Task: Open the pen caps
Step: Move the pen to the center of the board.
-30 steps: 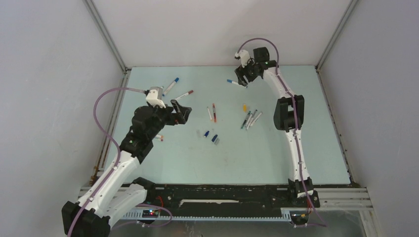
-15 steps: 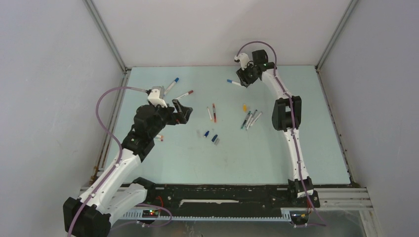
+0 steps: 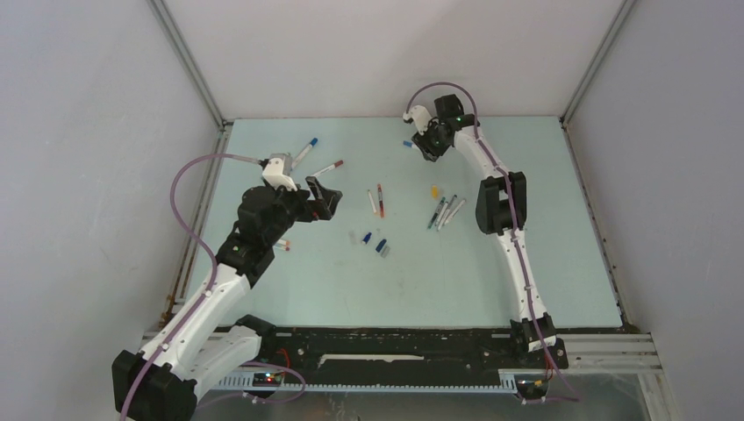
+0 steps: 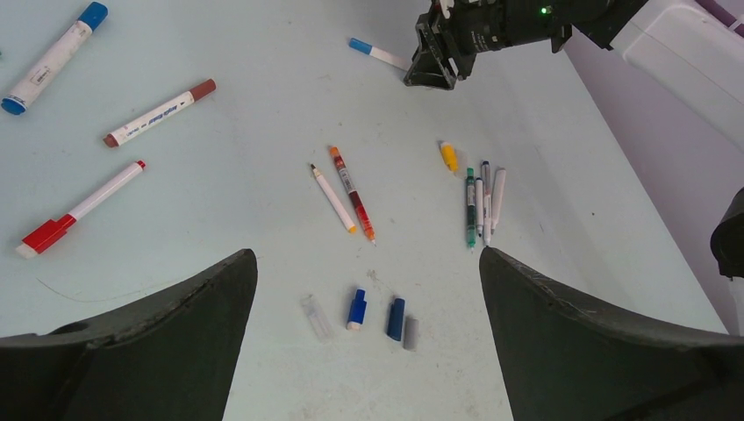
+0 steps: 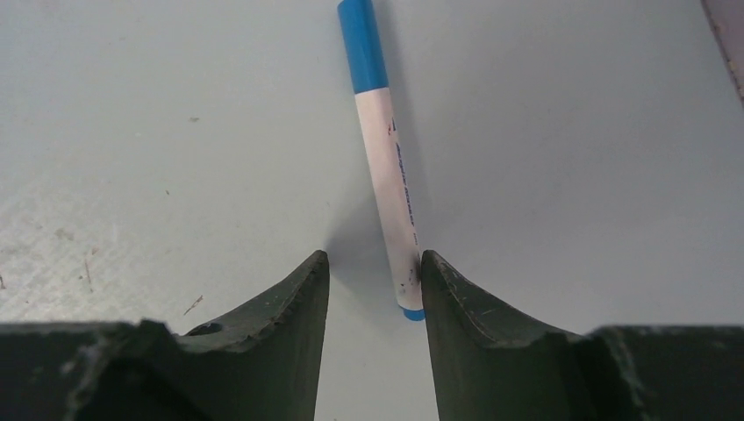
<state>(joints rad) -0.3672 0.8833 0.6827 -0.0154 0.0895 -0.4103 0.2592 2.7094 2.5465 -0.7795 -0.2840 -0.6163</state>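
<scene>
— Over at the far side of the counter (image 3: 456, 281), how does the right hand (image 5: 373, 259) stand?

— Narrowed, straddling the tail of the blue-capped pen (image 5: 392, 184). One finger touches the barrel and the other shows a gap, so I judge the pen is not gripped yet. Its blue cap (image 5: 362, 46) is on, pointing away from the hand.

— And the left hand (image 3: 325, 196)?

— Spread wide above the counter's left-middle, holding nothing.

— What looks done?

— Loose caps lie mid-counter: two small blue caps (image 4: 356, 310), with a grey cap (image 4: 411, 333) and a clear cap (image 4: 316, 317) beside them. A yellow cap (image 4: 448, 156) lies farther back. Near them lie uncapped pens: a red-orange pen (image 4: 353, 193), a thin white pen (image 4: 333, 197) and a cluster of slim pens (image 4: 481, 203).

— What is left?

— Three markers at the left wear caps: the blue-capped marker (image 4: 53, 57), the brown-capped marker (image 4: 158, 114) and the red-capped marker (image 4: 79, 208). With the pen at the right hand, that makes four. I'd say the task is roughly past halfway.
</scene>
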